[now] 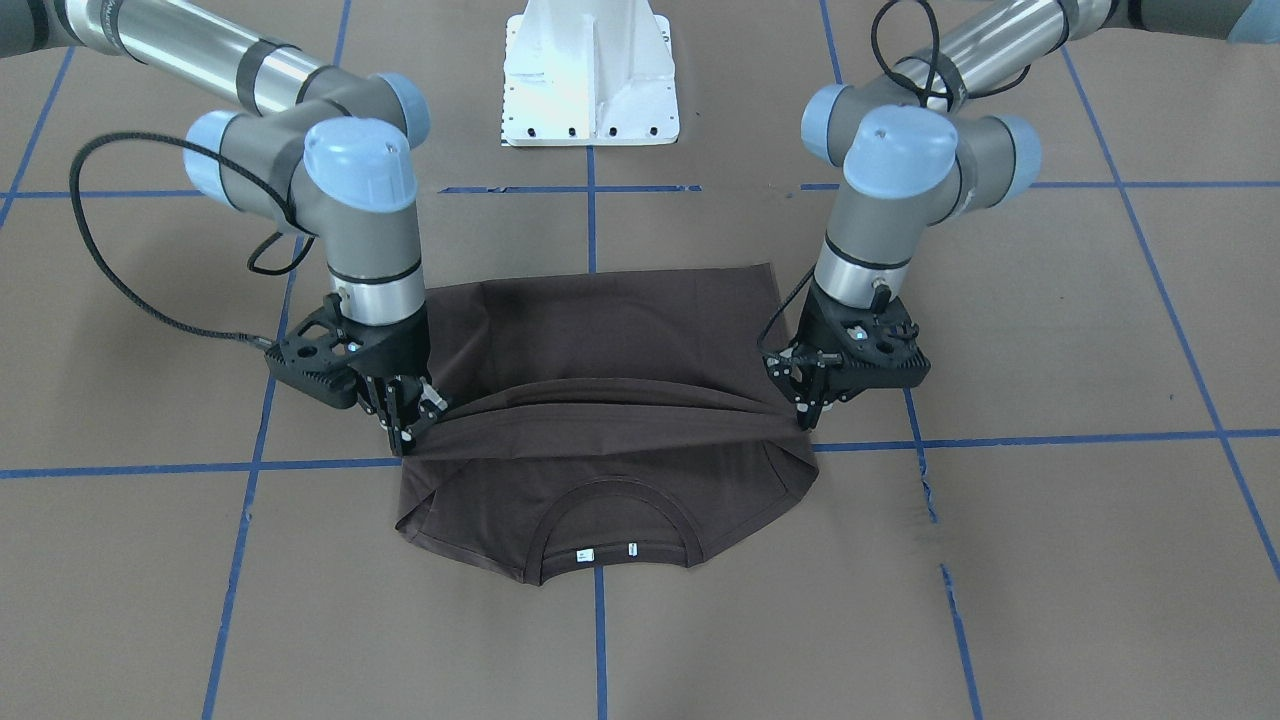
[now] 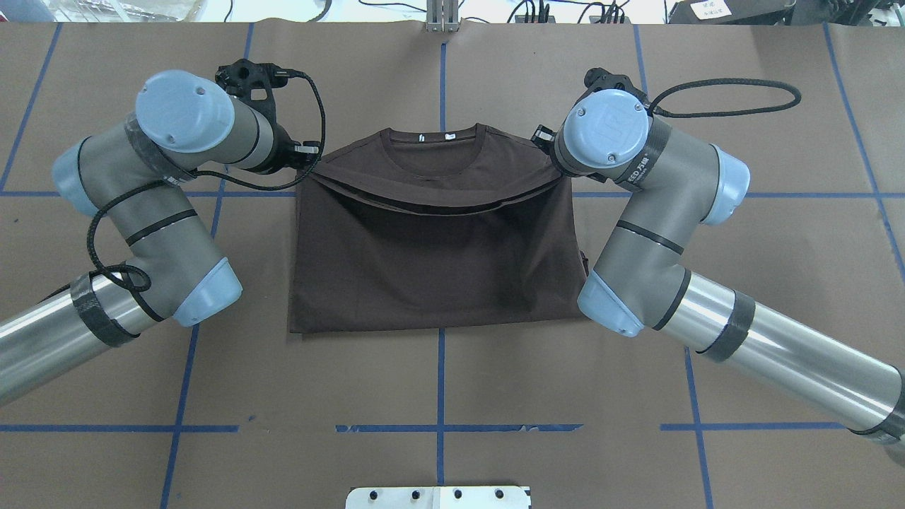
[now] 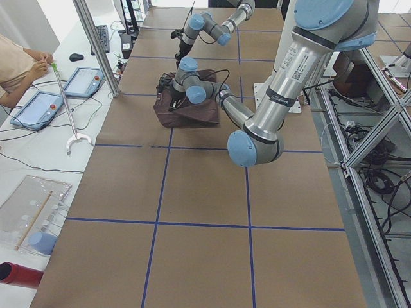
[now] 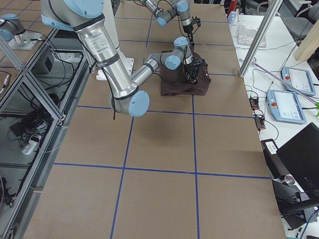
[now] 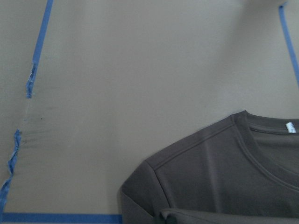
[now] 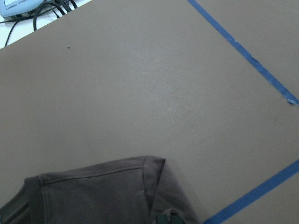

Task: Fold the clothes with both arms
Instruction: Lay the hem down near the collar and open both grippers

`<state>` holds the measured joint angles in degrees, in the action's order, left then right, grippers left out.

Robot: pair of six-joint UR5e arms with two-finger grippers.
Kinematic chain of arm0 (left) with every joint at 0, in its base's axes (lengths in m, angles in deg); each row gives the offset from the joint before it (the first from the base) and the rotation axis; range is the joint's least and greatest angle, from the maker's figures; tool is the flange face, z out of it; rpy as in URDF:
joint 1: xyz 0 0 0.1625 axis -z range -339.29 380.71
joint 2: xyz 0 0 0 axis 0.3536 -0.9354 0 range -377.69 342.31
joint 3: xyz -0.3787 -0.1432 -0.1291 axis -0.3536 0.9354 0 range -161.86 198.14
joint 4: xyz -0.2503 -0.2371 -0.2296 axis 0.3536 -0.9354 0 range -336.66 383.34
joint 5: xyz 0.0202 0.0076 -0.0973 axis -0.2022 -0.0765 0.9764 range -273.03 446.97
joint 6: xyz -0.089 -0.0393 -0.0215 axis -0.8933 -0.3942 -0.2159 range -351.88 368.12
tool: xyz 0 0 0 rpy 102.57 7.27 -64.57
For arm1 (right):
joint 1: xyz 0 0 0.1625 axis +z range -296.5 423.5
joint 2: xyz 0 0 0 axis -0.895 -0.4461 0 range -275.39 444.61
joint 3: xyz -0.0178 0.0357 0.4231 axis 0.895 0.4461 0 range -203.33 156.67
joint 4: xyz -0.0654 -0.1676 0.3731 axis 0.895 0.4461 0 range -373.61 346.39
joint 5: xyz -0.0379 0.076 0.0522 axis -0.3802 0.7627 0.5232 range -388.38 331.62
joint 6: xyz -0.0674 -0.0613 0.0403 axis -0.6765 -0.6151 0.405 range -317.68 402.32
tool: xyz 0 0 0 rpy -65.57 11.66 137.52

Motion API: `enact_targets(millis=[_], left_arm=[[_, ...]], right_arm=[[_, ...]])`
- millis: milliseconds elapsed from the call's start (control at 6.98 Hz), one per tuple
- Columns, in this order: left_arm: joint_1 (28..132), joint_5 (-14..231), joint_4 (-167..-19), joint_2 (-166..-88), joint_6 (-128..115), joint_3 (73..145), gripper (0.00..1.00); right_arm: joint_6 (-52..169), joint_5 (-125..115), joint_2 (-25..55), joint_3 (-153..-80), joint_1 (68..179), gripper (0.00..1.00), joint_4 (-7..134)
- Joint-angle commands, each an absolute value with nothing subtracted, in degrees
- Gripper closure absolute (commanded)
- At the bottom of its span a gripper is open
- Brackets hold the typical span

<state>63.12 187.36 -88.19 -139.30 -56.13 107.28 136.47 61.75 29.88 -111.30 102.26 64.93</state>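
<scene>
The counter is covered in brown sheeting and divided into squares by blue tape lines.

The left arm and right arm reach in from opposite sides. Each points its wrist downward at one side edge of the garment.

The dark brown T-shirt lies at the centre of the counter, between the two arms. Its outline is nearly rectangular. The neck end is on the far side from the robot and a straight folded edge is on the near side. One layer of fabric is doubled over the body. Its free edge runs across the chest as a shallow sagging band, raised slightly off the layer beneath. The shoulders and neck remain uncovered beyond that band.

The left pincer is pressed together on the left end of the raised edge. The right pincer pinches the right end in the same way.

The ribbed round collar lies flat, with its opening curving toward the raised edge.

Two small white tags sit at the neck's back rim.
</scene>
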Motion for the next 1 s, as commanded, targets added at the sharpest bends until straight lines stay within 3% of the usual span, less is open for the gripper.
enact_targets(millis=[0,859], left_arm=[[62.99,187.34,-90.65,-139.77,-55.78,103.57,1.0],[62.81,187.34,-90.65,-139.33,-55.69,103.57,1.0]], right_arm=[[135.57,61.71,30.12,-107.53,102.53,1.0,61.89],[131.28,61.88,29.94,-106.47,103.05,1.0,61.8]])
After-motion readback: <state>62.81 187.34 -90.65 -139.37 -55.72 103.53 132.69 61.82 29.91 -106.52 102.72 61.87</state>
